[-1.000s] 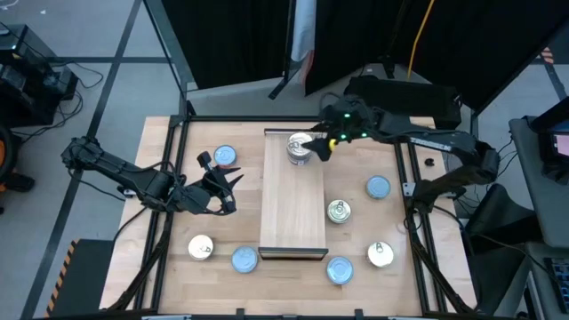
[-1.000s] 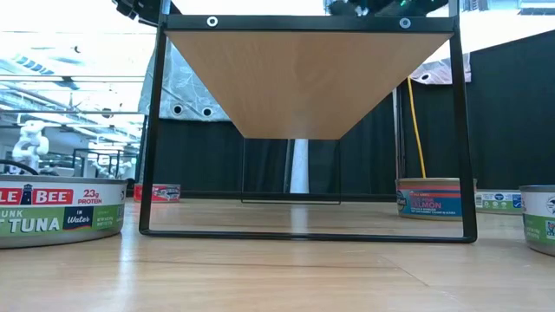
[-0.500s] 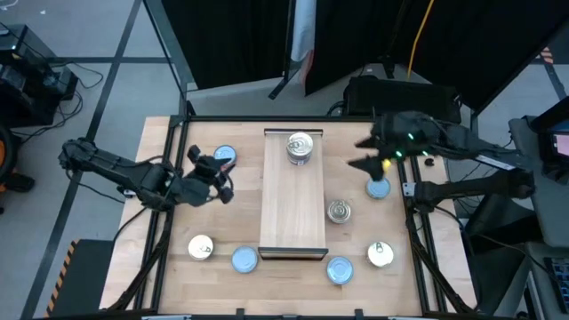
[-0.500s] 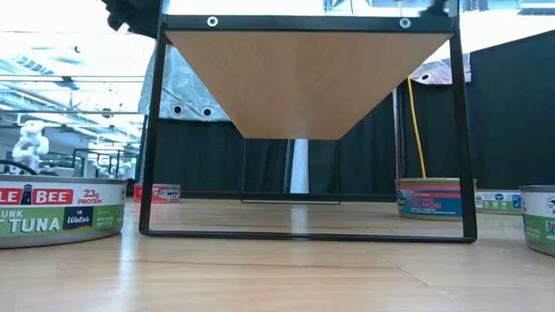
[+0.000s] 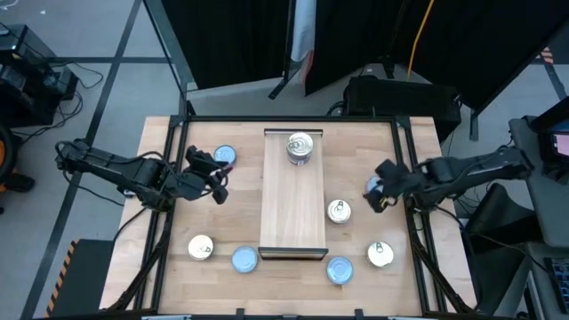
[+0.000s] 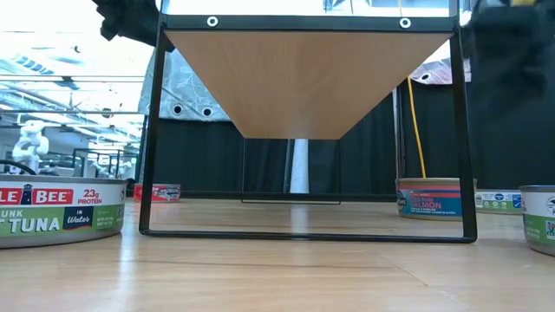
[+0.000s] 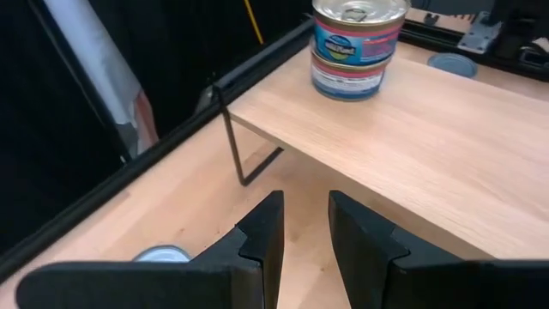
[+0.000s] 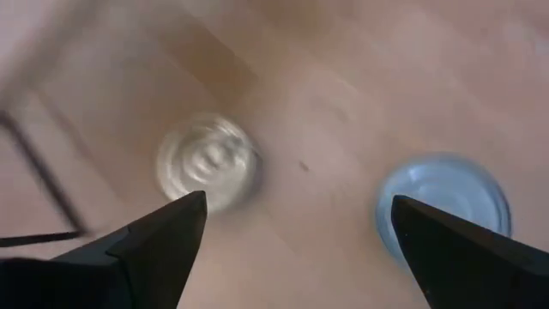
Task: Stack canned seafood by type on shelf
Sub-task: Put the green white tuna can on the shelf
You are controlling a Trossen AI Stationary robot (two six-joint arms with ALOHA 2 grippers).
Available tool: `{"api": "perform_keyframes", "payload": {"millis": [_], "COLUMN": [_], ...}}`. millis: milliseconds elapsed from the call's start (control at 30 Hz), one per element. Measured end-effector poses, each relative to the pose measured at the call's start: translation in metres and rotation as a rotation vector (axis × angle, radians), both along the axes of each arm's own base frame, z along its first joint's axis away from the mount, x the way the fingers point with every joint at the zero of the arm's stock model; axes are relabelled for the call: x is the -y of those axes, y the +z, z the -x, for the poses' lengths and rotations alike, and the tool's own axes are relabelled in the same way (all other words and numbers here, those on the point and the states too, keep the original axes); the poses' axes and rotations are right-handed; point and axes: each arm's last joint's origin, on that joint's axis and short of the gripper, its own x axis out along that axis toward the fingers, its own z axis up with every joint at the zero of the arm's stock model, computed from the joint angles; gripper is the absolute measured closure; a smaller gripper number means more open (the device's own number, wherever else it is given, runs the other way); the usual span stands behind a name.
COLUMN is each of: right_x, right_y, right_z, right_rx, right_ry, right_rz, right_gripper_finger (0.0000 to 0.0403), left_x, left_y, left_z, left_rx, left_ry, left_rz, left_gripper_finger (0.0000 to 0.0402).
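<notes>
Stacked cans [image 7: 357,36], seemingly two.

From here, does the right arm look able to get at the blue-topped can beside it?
Probably yes: the right gripper, fingers wide open, hangs right over the blue-topped can, with nothing between them.

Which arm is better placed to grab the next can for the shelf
Probably the right. The right gripper hangs wide open over the blue-topped can beside the shelf. The left gripper has its fingers close together, empty, beside another blue-topped can.
</notes>
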Motion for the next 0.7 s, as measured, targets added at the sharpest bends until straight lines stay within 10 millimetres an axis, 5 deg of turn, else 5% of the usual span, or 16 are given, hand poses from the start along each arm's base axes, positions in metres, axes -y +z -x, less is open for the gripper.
{"api": "perform_keyframes", "payload": {"millis": [700], "right_x": [0.000], "right_y": [-0.041], "right_z": [-0.047], "right_rx": [-0.402], "right_ry": [-0.176], "right_rz": [-0.045], "right_gripper_finger": [0.0149], "left_x": [0.000], "left_y": [-0.010], "left_z": [0.000], "left_rx": [-0.051], "left_ry": [-0.009], "left_rz": [-0.043], "left_gripper_finger": [0.0304]}}
